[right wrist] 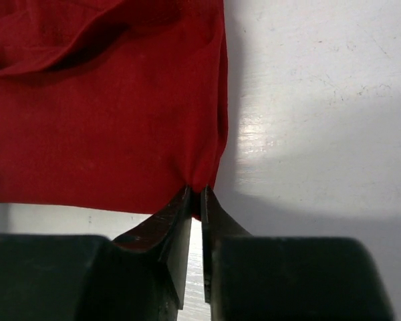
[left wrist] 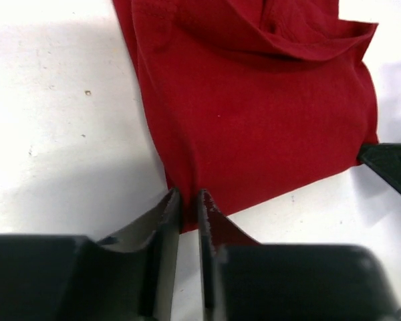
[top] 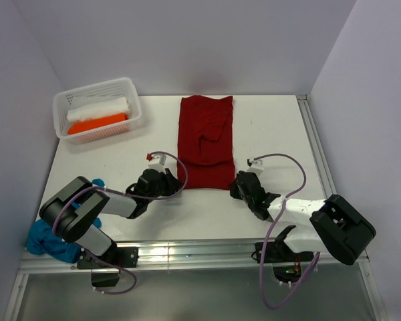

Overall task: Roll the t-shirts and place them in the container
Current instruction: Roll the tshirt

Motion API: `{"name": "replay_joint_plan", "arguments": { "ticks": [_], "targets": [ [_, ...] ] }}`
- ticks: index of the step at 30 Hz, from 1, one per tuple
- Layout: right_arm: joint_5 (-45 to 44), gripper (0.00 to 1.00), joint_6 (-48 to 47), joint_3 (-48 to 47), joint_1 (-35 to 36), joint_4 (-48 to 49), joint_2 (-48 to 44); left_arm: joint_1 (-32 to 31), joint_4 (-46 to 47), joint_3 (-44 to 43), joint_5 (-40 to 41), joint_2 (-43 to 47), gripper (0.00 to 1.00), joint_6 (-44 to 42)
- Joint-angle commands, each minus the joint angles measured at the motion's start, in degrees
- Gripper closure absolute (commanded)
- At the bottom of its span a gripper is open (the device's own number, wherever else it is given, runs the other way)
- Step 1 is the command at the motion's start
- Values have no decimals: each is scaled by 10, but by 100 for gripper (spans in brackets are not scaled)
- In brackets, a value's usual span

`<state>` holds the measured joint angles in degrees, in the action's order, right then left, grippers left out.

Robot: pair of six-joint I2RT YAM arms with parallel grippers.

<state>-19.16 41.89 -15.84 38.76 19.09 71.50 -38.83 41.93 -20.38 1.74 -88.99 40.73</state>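
A dark red t-shirt (top: pixel 206 140) lies folded into a long strip down the middle of the table, with a sleeve fold on top. My left gripper (top: pixel 177 182) is shut on its near left corner, cloth pinched between the tips (left wrist: pixel 189 197). My right gripper (top: pixel 234 182) is shut on the near right corner, where the red cloth (right wrist: pixel 107 120) bunches at the tips (right wrist: pixel 196 194). A teal-blue t-shirt (top: pixel 47 239) sits in a heap at the near left by the left arm's base. White (top: pixel 99 107) and orange (top: pixel 97 124) rolled t-shirts lie in the basket.
The white perforated basket (top: pixel 93 89) stands at the far left corner. A metal rail (top: pixel 317 154) runs along the table's right edge and another along the near edge. Walls close in the back and both sides. The right gripper's tip (left wrist: pixel 391 167) shows in the left wrist view.
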Motion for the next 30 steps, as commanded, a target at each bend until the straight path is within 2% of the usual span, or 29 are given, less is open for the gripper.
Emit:
{"name": "replay_joint_plan", "arguments": {
  "ticks": [1,5,8,14,18,26,30],
  "targets": [
    [-4,86,-14,-17,3,14,1,-5,14,1,-13,3,85,-8],
    [-2,100,-15,-14,3,11,-13,-9,2,-1,-13,5,100,-6],
    [-11,100,-6,-26,5,-39,-29,-9,-51,-14,-2,20,100,1],
    [12,100,17,-87,5,-167,-88,5,-302,-131,13,75,100,14],
    [6,100,33,-108,5,-231,-106,18,-341,-136,-12,108,100,23],
    [39,100,55,-91,5,-264,-117,21,-359,-104,-64,131,100,55],
    [36,100,35,-150,5,-315,-116,28,-417,-159,-60,152,100,42]
  ]
}}
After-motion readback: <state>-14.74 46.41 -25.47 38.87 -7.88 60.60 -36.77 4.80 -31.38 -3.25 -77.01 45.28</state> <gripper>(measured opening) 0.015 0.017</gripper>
